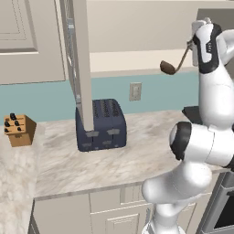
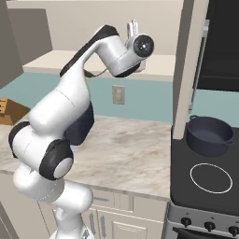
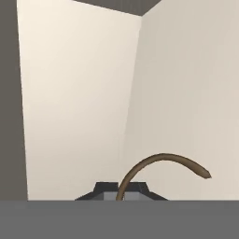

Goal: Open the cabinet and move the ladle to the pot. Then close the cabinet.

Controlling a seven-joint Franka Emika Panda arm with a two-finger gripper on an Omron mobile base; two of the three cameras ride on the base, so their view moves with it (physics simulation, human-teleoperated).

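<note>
Brown ladle (image 1: 170, 66) held aloft, cabinet door (image 1: 81, 64) open, pot (image 2: 209, 135) on stove

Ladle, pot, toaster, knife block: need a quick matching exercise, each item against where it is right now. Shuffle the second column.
Items:
1. ladle
2. pot
3. toaster
4. knife block

Places:
A. on the counter by the wall, below the open cabinet door
B. held up in the air by the shut end effector
C. far left of the counter, in the corner
D. on the black stovetop, behind the white burner ring

Pairs: 1-B, 2-D, 3-A, 4-C
</note>
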